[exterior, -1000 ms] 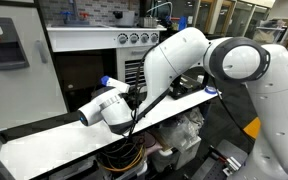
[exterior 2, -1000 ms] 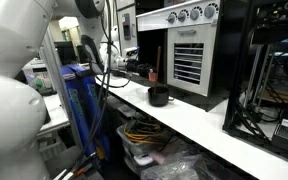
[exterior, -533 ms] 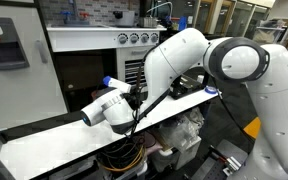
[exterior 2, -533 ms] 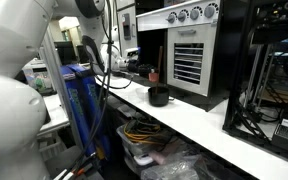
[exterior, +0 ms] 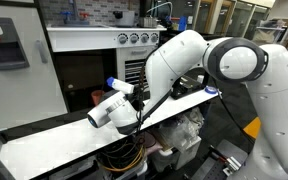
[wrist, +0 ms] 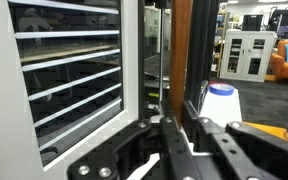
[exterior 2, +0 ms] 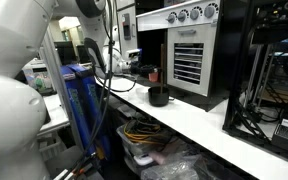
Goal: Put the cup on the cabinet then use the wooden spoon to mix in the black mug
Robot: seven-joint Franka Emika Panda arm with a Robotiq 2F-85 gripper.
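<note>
Wrist view shows your gripper squeezing a thin brown stick, likely the wooden spoon; stirring step, so lower it into the black mug

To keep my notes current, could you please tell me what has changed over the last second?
The wrist slid slightly toward the oven. Nothing was grasped or released, and the end effector stayed shut. The cup and the mug have not moved.
</note>
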